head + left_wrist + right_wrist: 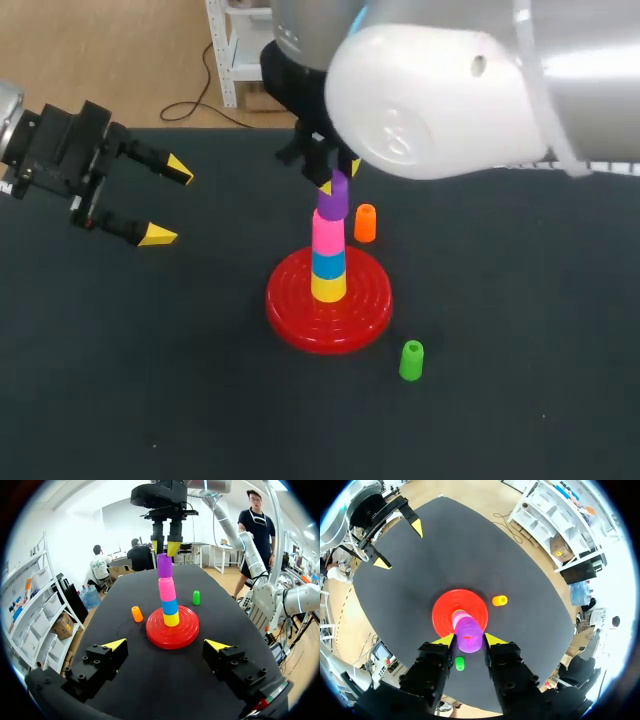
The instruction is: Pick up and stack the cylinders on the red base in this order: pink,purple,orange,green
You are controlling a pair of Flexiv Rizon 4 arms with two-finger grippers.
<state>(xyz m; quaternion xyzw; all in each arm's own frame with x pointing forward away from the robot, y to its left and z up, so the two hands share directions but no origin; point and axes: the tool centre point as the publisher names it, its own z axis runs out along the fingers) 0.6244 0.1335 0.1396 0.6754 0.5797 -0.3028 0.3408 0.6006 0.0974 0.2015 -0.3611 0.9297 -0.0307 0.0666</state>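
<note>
head view shows pink cylinder (pixel 327 233) stacked on the red base (pixel 300 310) at middle of the tabletop (pixel 120 400), purple cylinder (pixel 333 197) on it at my right gripper (pixel 340 175) (grasping or not, i cannot tell), left gripper (pixel 168 203) released, orange cylinder (pixel 365 222) and green cylinder (pixel 411 360) not stacked yet.

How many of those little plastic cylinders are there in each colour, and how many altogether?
yellow plastic cylinder: 1
blue plastic cylinder: 1
pink plastic cylinder: 1
purple plastic cylinder: 1
orange plastic cylinder: 1
green plastic cylinder: 1
Total: 6
</note>
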